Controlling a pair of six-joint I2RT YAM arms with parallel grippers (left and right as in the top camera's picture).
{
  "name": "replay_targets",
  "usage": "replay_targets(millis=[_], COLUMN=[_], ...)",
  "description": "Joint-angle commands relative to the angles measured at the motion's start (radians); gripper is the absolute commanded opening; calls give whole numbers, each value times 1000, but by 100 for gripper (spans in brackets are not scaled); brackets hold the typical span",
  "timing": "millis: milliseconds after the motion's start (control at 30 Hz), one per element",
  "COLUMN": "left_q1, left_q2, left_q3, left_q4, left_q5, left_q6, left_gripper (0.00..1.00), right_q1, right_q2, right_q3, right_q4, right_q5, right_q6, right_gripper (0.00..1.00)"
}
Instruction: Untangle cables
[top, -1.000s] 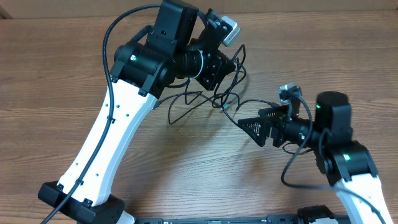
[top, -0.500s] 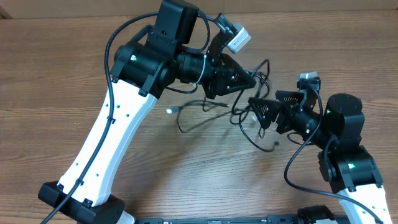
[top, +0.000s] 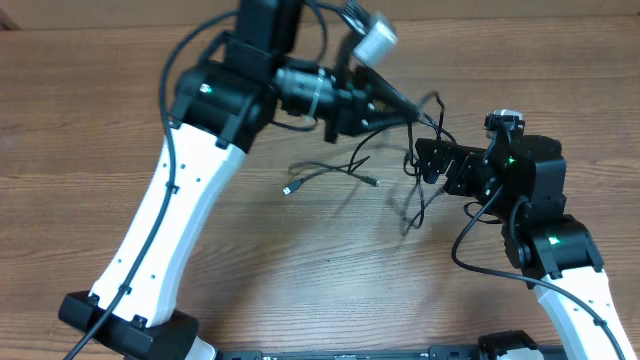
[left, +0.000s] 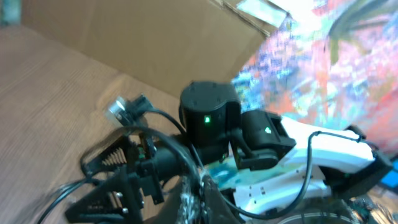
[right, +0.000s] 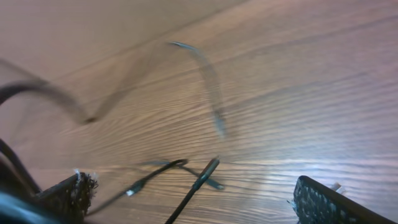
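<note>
Cables (top: 325, 167) look only partly untangled: left gripper (top: 408, 105) clenches a lifted strand, right gripper (top: 422, 160) gapes empty beside it, the rest hanging below both jaws.

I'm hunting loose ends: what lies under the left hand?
Thin black cables dangle in the air below the left hand, with two plug tips showing. Where the strands meet its shut fingertips is covered by the hand itself.

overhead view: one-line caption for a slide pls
Left tool, shut on thin black cables, holds them partly raised over the wooden table; open right tool faces the dangling strands.
</note>
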Motion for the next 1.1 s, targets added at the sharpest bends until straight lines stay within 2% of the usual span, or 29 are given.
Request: replay_targets(millis=[0, 200, 400, 500, 633, 800, 900, 933, 1067], left_q1=[98, 194, 229, 229, 228, 209, 196, 193, 193], left_q2=[-148, -231, -257, -252, -250, -248, -237, -227, -204], left_q3=[36, 36, 36, 36, 34, 34, 34, 34, 34], left_q4=[140, 267, 232, 125, -45, -256, -351, -391, -452], left_q5=[144, 143, 119, 14, -231, -568, -704, -747, -791], left_q6=[-127, -204, -203, -169, -142, -142, -143, -143, -143], left_gripper=[4, 4, 4, 4, 5, 28, 50, 55, 55], right_q1=[-5, -5, -5, -5, -5, -5, -5, -5, -5], right_q2=[32, 32, 32, 32, 32, 48, 87, 116, 188], right_q3=[-18, -18, -18, -18, -18, -18, -18, -19, -18], right_q4=[-47, -51, -67, -90, -131, -194, -186, -171, -127], right_q5=[164, 164, 163, 163, 163, 160, 159, 153, 122], right_q6=[-12, -12, -12, -12, -29, -131, -149, -149, -147], right_gripper=[100, 100, 100, 100, 100, 100, 100, 100, 92])
